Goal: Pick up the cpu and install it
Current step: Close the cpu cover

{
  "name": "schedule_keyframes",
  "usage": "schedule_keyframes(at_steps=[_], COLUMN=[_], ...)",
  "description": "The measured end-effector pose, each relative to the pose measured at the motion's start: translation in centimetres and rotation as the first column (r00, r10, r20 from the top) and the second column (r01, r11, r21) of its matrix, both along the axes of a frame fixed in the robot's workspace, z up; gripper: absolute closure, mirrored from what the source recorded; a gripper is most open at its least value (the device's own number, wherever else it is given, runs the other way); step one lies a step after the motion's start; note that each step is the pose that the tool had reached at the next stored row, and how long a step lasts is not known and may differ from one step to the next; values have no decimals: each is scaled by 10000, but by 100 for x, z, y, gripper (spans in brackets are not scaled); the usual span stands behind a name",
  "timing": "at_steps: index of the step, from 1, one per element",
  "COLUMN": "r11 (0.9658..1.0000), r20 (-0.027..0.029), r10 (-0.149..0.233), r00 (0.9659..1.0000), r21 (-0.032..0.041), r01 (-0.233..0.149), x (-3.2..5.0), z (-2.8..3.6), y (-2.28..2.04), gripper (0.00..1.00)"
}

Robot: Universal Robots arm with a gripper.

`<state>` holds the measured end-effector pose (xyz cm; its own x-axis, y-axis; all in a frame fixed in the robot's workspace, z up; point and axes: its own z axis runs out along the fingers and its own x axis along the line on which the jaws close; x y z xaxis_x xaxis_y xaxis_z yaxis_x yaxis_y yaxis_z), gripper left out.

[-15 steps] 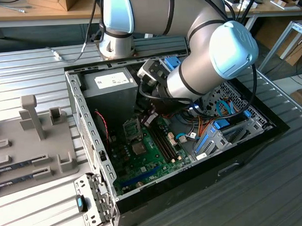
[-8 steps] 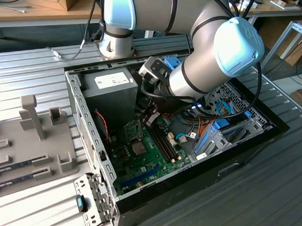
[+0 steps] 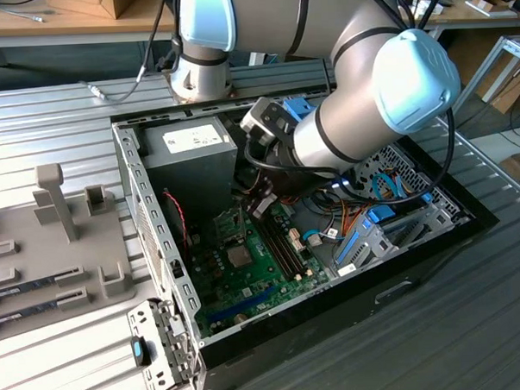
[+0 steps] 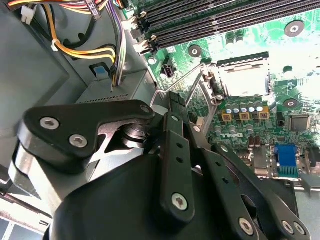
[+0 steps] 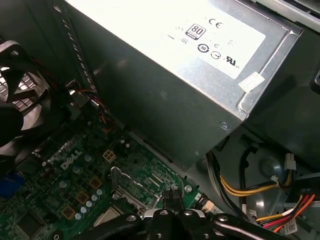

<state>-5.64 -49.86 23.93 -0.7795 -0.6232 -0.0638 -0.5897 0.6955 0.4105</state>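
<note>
The robot's claw [image 4: 172, 102] is hovering over the motherboard [image 4: 280, 45]; its jaws are closed on nothing. The cpu [image 4: 242, 75] appears to be lying in the open socket just beyond it, probably light, stiff and fragile, best gripped by opposite edges.

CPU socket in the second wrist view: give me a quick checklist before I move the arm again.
1. Load plate lifted off the CPU socket: ok.
2. Socket interior free of a chip: cannot tell, glare.
3. Cpu held by the gripper: no.
4. Wire bundle lying away from the socket: ok.
5. Gripper apart from the memory slots: ok.
</note>
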Motion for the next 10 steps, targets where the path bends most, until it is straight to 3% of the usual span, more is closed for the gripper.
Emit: schedule_keyframes(at_steps=[10], r11=[10000], r20=[0], r10=[0], r00=[10000], r21=[45], r01=[0], x=[0], z=[22], y=[-43], gripper=[89])
